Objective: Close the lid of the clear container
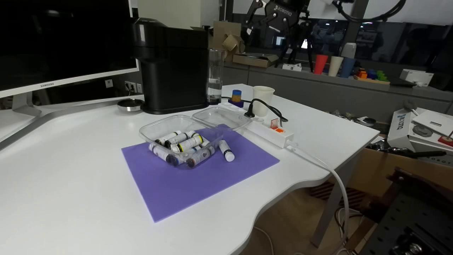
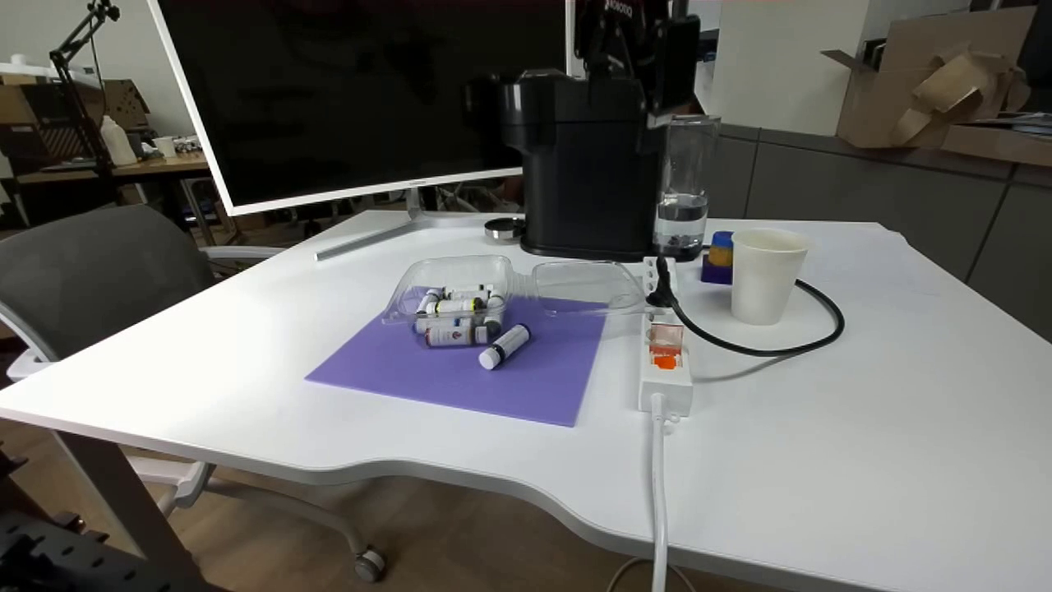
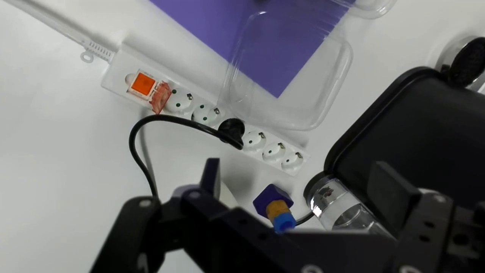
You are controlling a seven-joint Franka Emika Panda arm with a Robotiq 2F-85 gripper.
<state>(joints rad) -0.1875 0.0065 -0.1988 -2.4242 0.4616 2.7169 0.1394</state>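
Wrist view: we've got jaws spread wide, gripping nothing, lid [image 3: 290, 74] folded open beside the box [image 3: 373, 9].

In both ext. views, smooth white tabletop [image 1: 70, 198] is bright, w/ soft light; in an ext. view, glossy black screen [image 1: 67, 39], at left, has pale glare. Wrist view: thin black cable [image 3: 165, 118] throws faint shadow; black two-finger gripper [image 3: 301, 185], near, is blurry.

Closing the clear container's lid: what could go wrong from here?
The lid reaches the power strip beside the black plug; the gripper might snag the cord.
Pushing the lid over could slide the clear container, shifting its bottles.
The white cup, near the power strip, may tip if brushed.
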